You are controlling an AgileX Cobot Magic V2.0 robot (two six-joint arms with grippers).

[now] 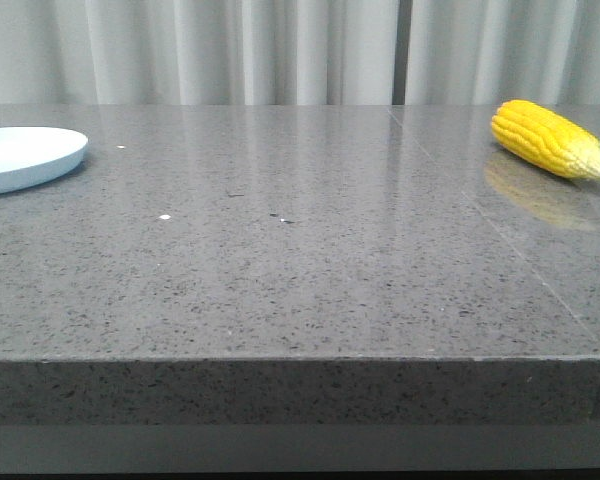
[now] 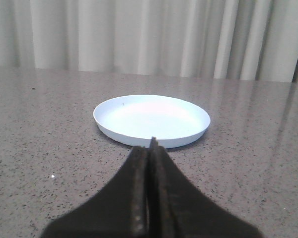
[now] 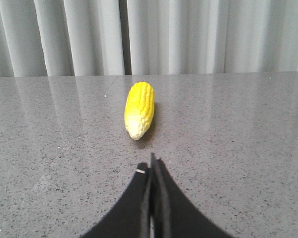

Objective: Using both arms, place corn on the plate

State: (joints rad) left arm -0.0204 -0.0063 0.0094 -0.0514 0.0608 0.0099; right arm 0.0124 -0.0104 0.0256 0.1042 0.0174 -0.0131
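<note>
One yellow corn (image 1: 551, 138), one plate (image 1: 25, 157), apart.

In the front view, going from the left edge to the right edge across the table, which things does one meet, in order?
pale blue plate at the left edge, partly cut off → bare grey speckled tabletop → yellow corn cob at the far right, its paler tip pointing right.

Grey stone table (image 1: 300, 260) wide open across the middle, nothing standing between the two sides. Plate (image 1: 25, 158) sits at far left edge, corn (image 1: 550, 138) lies far right, well apart. Clear tabletop between left gripper (image 2: 151, 146) and plate, and between right gripper (image 3: 152, 161) and corn. Curtain (image 1: 280, 50) closes off the far side.
</note>
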